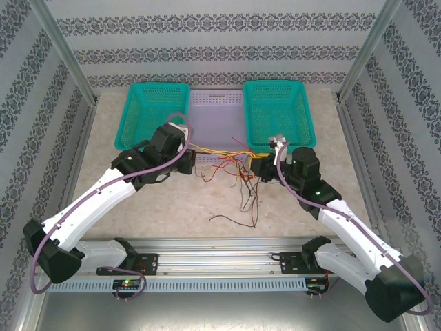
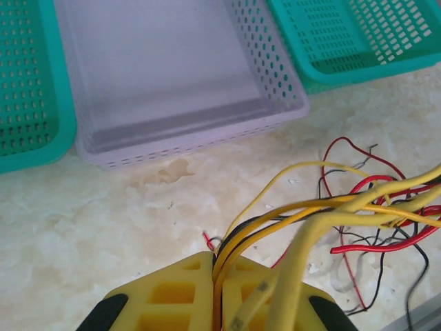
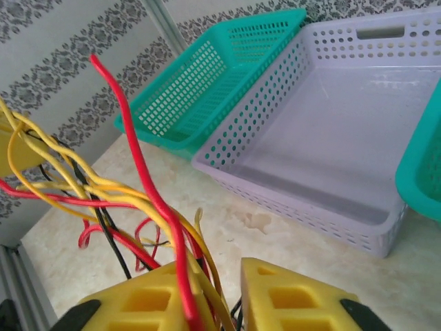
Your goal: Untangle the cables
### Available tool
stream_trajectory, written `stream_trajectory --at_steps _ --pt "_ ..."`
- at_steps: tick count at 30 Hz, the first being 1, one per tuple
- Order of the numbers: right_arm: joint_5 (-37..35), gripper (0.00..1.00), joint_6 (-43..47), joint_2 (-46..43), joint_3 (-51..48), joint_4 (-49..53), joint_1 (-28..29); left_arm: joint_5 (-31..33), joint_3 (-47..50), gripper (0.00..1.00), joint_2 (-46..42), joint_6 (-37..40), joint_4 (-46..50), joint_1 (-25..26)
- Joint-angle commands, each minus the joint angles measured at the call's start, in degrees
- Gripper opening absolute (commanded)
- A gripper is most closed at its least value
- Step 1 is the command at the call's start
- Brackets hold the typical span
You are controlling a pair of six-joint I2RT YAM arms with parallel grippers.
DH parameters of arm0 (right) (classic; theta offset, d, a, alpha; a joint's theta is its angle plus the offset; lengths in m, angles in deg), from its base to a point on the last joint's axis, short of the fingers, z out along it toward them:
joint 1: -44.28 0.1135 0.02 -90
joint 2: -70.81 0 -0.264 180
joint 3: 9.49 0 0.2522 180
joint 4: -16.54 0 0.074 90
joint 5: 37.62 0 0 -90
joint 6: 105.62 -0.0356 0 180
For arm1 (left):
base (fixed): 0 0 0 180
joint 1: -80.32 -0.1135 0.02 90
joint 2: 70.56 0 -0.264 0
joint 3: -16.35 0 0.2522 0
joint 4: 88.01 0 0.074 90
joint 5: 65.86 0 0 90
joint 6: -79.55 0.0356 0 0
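Honestly barely started: left gripper (image 2: pixel 217 269) and right gripper (image 3: pixel 224 279) both pinch the cables (image 1: pixel 238 172), with the tangle sagging toward 6 o'clock.

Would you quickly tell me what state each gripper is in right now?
Left gripper: closed on the cables.
Right gripper: closed on the cables too.

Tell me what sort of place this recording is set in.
Probably a lab robot cell, not a home: aluminium frame posts, wallpapered panel walls, and a stone-look tabletop holding teal baskets and loose cables.
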Motion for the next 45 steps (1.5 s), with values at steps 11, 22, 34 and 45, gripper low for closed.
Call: stream_trajectory --at_steps 11,22,34,45 --pt "-21.3 0.0 0.8 -1.3 1.8 6.4 1.2 10.7 0.2 0.0 -1.8 -1.9 7.5 -2.3" --pt "-18.1 0.0 -4.0 -6.6 0.2 8.4 -7.9 17.1 0.4 0.0 -2.1 -2.4 15.0 -5.2" --pt "-28.2 0.0 -6.0 -8.5 1.9 14.6 -10.9 14.3 1.7 0.0 -2.0 -3.2 15.4 -9.7" --pt "-33.7 0.0 -8.5 -14.0 2.6 21.6 -19.7 16.0 1.5 0.0 -2.9 -4.6 16.5 -13.5"
